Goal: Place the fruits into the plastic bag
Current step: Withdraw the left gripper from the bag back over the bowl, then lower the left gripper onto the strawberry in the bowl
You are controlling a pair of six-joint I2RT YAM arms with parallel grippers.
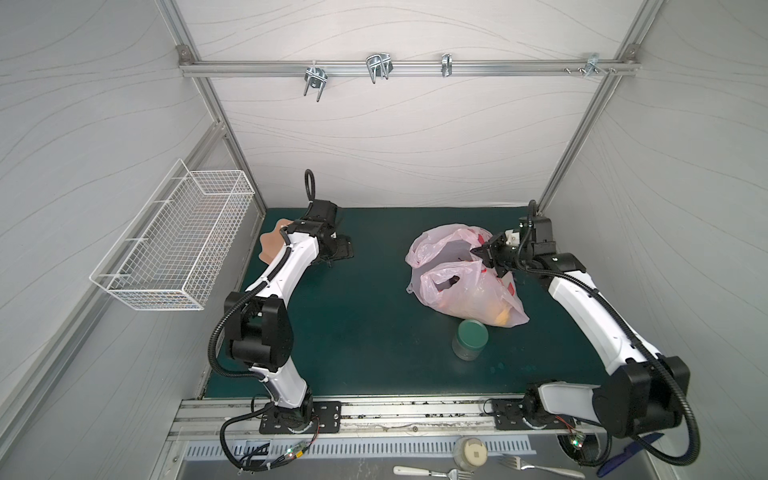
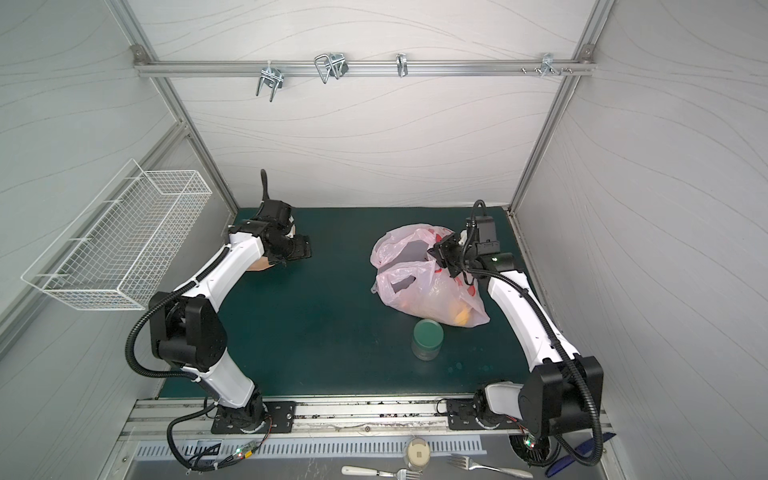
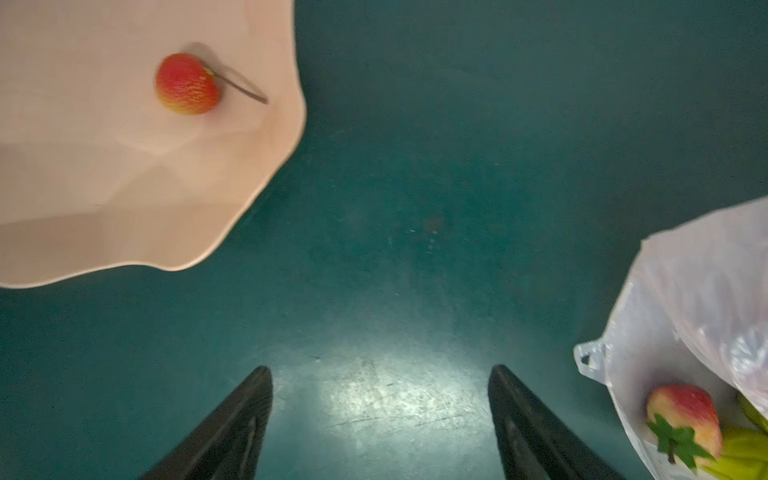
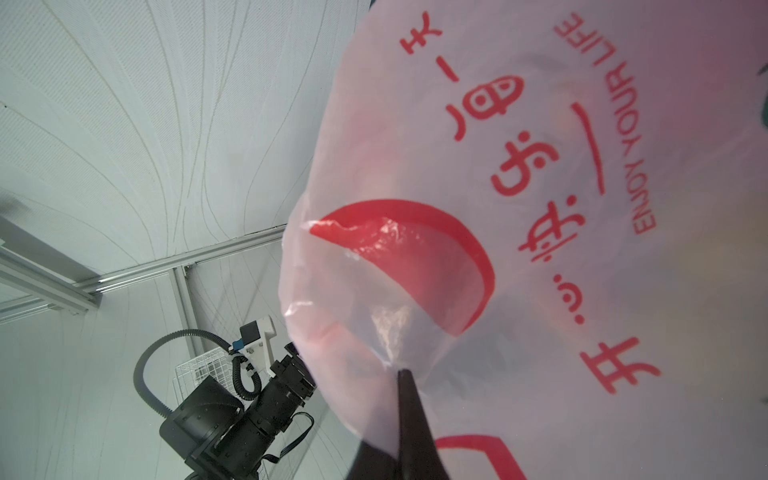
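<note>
While one stemmed red fruit (image 3: 187, 83) sits in the dish (image 3: 124, 199) near its rim, we hover the left gripper (image 3: 380, 370) just beside the dish, jaws spread and empty. The fruit lies ahead of them and off their line, stem pointing toward the rim; the left arm is nearer. It looks small, dimpled, red fading to yellow. Well apart from the dish, the plastic bag (image 1: 465, 286) gapes, the right gripper (image 4: 403, 382) pinching its film.

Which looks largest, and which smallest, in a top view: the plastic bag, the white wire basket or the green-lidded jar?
1. wire basket, though it hangs on the wall, likely nearer the camera, so this is unsure
2. plastic bag
3. green-lidded jar
</note>
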